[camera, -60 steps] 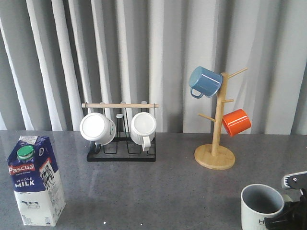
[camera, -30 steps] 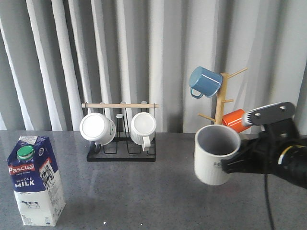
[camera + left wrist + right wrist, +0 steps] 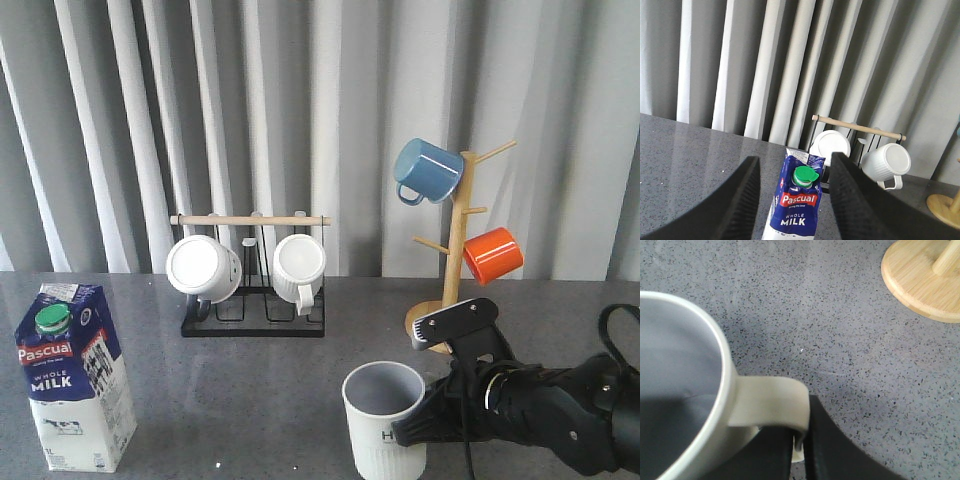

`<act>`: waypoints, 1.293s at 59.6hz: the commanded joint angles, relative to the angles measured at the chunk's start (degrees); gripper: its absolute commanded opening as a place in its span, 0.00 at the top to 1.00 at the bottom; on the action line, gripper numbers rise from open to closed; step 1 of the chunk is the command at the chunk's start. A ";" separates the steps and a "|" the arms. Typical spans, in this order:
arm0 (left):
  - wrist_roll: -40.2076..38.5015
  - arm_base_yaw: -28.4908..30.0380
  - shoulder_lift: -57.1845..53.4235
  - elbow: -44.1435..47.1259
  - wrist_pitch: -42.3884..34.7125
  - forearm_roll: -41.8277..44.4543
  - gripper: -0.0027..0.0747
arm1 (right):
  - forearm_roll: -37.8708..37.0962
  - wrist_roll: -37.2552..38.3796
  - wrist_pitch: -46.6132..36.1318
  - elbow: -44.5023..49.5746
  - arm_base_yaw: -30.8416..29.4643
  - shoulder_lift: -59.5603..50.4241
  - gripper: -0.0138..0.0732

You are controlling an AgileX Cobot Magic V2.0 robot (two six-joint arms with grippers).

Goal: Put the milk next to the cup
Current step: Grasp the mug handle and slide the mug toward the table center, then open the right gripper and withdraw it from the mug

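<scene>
Carrying the HOME mug (image 3: 385, 420) by its handle, the right gripper (image 3: 425, 425) has swung it leftward and down to near-centre. The Pascual milk carton (image 3: 75, 378) waits untouched at near left, framed by the left gripper's (image 3: 795, 200) part-open, empty fingers.

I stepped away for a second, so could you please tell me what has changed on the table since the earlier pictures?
The right pincer, shut on the cup's handle, carried the cup up from the table's right front corner, leftward, and down again near the front middle. The milk, both mug racks and their mugs stayed put.
</scene>
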 commanded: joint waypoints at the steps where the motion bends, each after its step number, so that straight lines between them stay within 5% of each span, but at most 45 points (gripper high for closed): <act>1: 0.01 0.05 0.58 -1.76 -3.86 -0.19 0.54 | 0.23 0.18 -2.51 -1.91 -0.08 -1.82 0.82; 23: 0.01 0.05 0.58 -1.76 -3.86 -0.19 0.54 | 1.73 -0.56 2.01 -1.91 -0.08 0.52 0.76; 49: 0.01 0.05 0.58 -1.76 -3.48 -0.19 0.54 | 1.73 -2.33 7.52 -1.91 -0.08 -3.68 0.46; 77: 0.01 0.05 0.58 -1.76 -3.42 -0.19 0.54 | 2.48 -2.82 18.02 -1.73 -0.08 -16.74 0.45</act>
